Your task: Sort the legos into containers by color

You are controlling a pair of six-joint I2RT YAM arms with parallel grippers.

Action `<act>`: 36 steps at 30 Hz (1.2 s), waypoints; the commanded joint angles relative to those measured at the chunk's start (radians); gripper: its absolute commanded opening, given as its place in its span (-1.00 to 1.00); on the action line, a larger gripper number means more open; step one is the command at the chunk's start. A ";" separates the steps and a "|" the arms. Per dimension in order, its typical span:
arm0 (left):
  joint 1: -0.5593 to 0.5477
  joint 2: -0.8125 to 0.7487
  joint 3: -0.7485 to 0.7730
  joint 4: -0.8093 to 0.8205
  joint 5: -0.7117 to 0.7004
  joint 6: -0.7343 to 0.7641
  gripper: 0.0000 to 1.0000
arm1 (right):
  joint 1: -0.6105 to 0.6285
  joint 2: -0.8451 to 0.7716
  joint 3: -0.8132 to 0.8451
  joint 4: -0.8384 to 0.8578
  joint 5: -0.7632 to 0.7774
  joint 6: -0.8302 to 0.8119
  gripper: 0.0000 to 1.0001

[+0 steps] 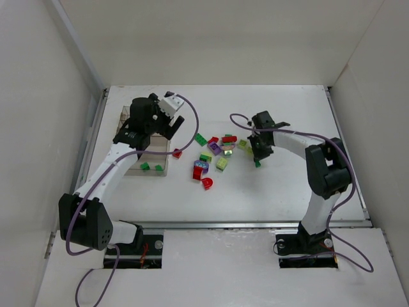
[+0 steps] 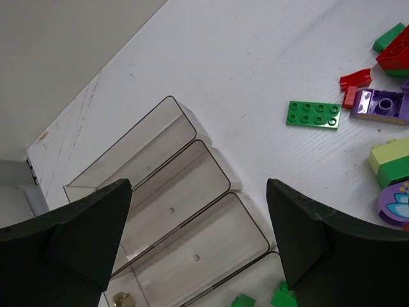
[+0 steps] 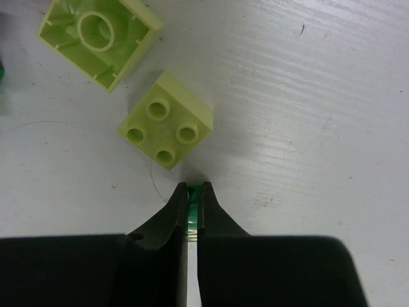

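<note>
My right gripper (image 3: 193, 187) is shut on a thin dark green lego (image 3: 195, 204), low over the table just right of the pile (image 1: 217, 150). Right in front of its tips lies a yellow-green lego (image 3: 165, 120), and an upturned one (image 3: 99, 35) lies beyond it. Over at the left, my left gripper (image 2: 198, 185) hangs open and empty above the clear container (image 2: 192, 160). Its nearest compartment holds two green legos (image 2: 281, 297); the other rows look bare. From above, the right gripper (image 1: 257, 160) and left gripper (image 1: 148, 133) stand far apart.
Loose on the table lie a green plate (image 2: 313, 115), a purple brick (image 2: 381, 104) and red pieces (image 2: 355, 78). A red lego (image 1: 177, 153) rests beside the container's right edge. A red-and-blue piece (image 1: 200, 169) and a red arch (image 1: 207, 183) lie nearer the front. White walls enclose the table.
</note>
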State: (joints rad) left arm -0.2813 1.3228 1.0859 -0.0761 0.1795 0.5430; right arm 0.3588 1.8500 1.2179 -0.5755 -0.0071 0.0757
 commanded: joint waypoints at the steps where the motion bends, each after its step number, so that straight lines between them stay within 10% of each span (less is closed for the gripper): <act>1: -0.001 -0.040 -0.014 0.021 0.063 0.069 0.67 | 0.012 -0.012 0.011 -0.015 -0.008 -0.010 -1.00; 12: -0.100 -0.036 0.022 0.021 0.341 0.137 0.59 | 0.022 -0.282 0.205 -0.146 -0.194 0.103 -1.00; 20: -0.165 0.085 0.218 0.295 0.438 -0.273 0.64 | 0.026 -0.425 0.241 0.464 -0.253 0.617 -1.00; 27: -0.174 0.177 0.318 0.552 0.558 -0.782 0.61 | 0.121 -0.414 0.308 0.476 -0.062 0.628 -1.00; 36: -0.219 0.216 0.359 0.526 0.557 -0.798 0.50 | 0.166 -0.454 0.275 0.476 0.064 0.638 -1.00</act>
State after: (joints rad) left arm -0.4889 1.5551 1.4109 0.4007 0.7143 -0.2241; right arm 0.5205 1.4342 1.4899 -0.1589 -0.0044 0.6914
